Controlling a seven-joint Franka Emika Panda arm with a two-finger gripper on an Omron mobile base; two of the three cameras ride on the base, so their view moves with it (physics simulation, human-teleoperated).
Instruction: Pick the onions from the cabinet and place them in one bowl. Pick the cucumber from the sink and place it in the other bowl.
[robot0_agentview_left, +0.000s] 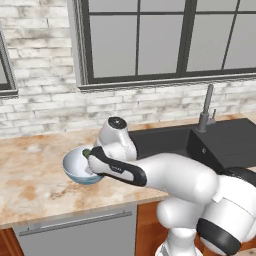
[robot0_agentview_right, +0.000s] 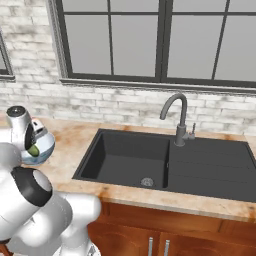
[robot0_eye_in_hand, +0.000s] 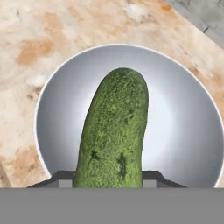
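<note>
Now cucumber (robot0_eye_in_hand: 114, 131) over blue bowl (robot0_eye_in_hand: 183, 131)

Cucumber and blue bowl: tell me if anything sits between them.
Nothing visible does. The cucumber, held in the gripper, hangs directly over the blue bowl, whose inside looks bare in the hand view.

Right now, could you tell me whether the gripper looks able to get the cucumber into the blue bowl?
Probably yes. The gripper is shut on the cucumber, held right over the blue bowl, whose inside looks bare. Nothing stands between them on the counter.
</note>
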